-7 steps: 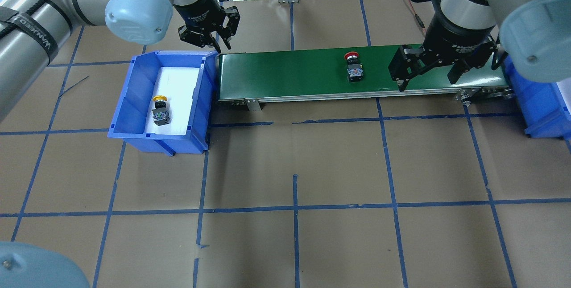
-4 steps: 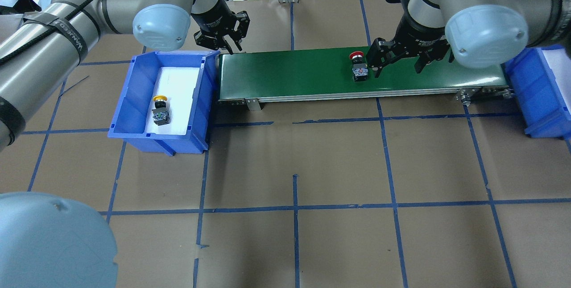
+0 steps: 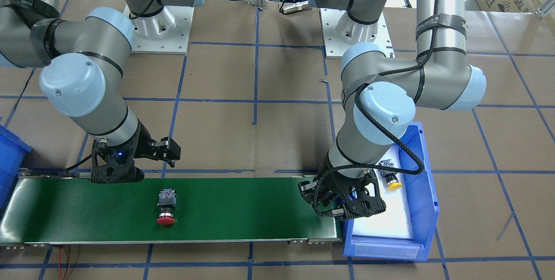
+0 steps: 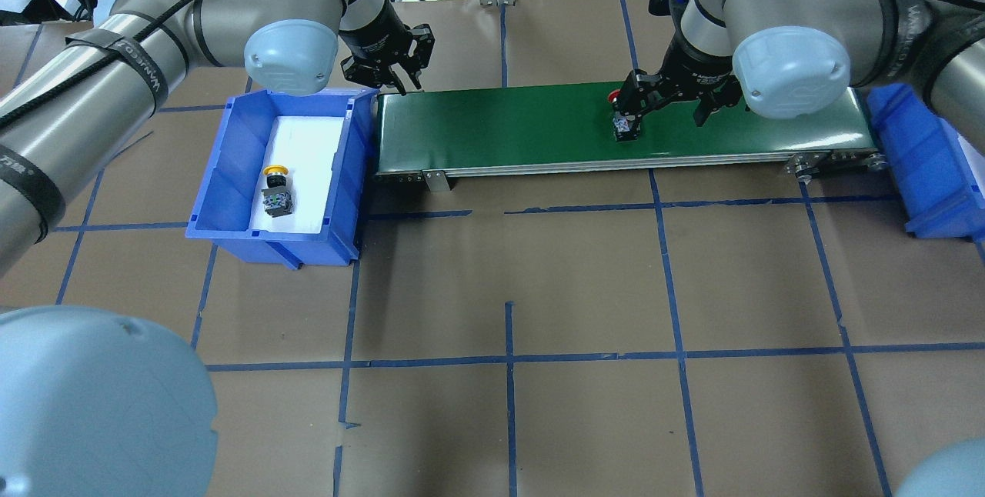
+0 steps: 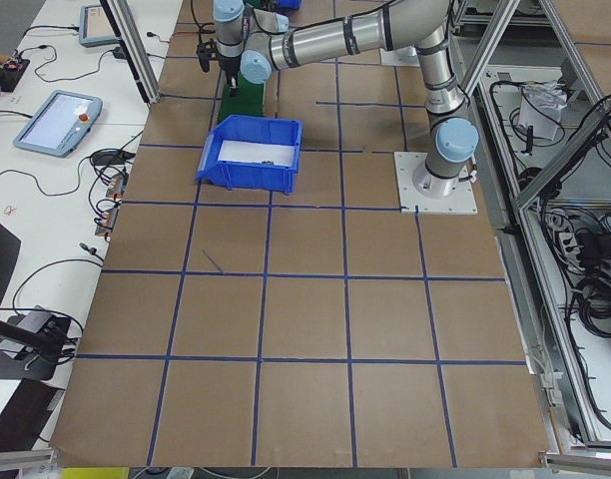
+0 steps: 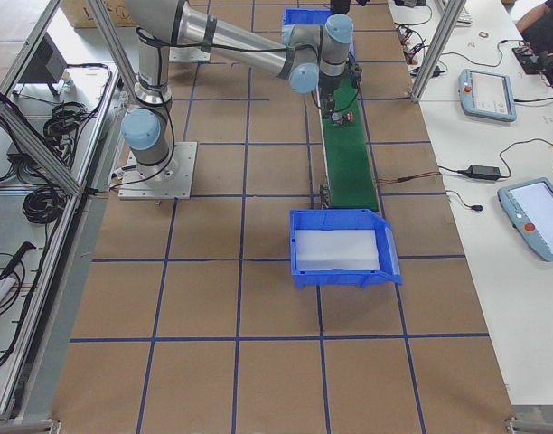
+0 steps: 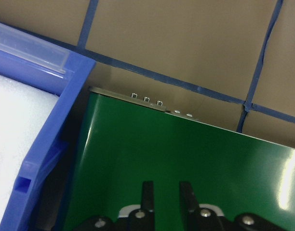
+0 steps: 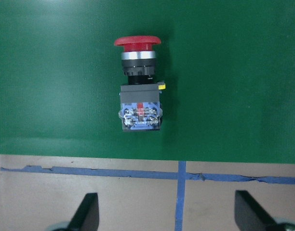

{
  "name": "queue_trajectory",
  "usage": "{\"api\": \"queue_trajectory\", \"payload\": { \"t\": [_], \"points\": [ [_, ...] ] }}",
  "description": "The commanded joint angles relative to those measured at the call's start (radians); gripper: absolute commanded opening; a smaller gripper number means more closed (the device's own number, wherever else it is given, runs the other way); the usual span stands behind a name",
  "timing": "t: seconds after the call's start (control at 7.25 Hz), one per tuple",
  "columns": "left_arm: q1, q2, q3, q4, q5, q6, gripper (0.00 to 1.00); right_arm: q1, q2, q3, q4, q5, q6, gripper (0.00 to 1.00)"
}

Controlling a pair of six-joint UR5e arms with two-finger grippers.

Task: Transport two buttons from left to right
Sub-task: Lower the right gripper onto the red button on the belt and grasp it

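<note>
Nearest the overhead camera lies the table [image 4: 585, 281], covered in matte brown paper and squared off by blue tape lines [image 4: 509, 405]. Beyond it, left of centre, sits a blue plastic bin [image 4: 231, 166] with slanted walls and a white foam liner [image 4: 308, 143]. The yellow button [image 4: 275, 191] lies on its side on the foam, round cap toward the frame's top, boxy grey-black body below it.

Beside the bin's right wall begins the conveyor [image 4: 508, 128], a long flat strip of smooth dark green belting with a metal edge rail. It runs across to a second blue bin [image 4: 916, 158] at the right edge.

The red button [image 8: 139, 91] lies on its side on the belt, right of centre. In the right wrist view its glossy mushroom cap points to the frame's top. Below the cap come a silver collar, a black neck and a square terminal block with blue and metal contacts.

The right gripper [image 8: 166, 197] hangs over the belt's near edge with its black fingers [image 8: 88, 211] spread wide, one at each lower corner of that view, touching nothing. From overhead one finger seems to overlap the button, though their heights cannot be compared.

Farthest back, at upper left, the left gripper [image 7: 166, 190] hovers over the belt's left end by the bin's corner. Its slim black fingers [image 7: 147, 192] stand parallel with a narrow gap, holding nothing.
</note>
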Motion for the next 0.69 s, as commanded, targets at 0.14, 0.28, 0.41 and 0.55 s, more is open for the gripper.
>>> {"api": "queue_trajectory", "payload": {
  "t": [0.14,0.28,0.41,0.55],
  "points": [
    [0.134,0.068,-0.063,-0.025,0.105,0.12,0.62,0.0,0.073,-0.015,-0.07,0.001,-0.029,1.0],
    [0.189,0.08,-0.113,-0.023,0.096,0.131,0.68,0.0,0.097,-0.053,-0.071,-0.001,-0.029,1.0],
    [0.235,0.082,-0.155,-0.013,0.095,0.19,0.68,0.0,0.126,-0.089,-0.072,-0.002,-0.03,1.0],
    [0.257,0.082,-0.181,-0.012,0.095,0.217,0.68,0.0,0.139,-0.097,-0.072,-0.002,-0.032,1.0]
  ]
}}
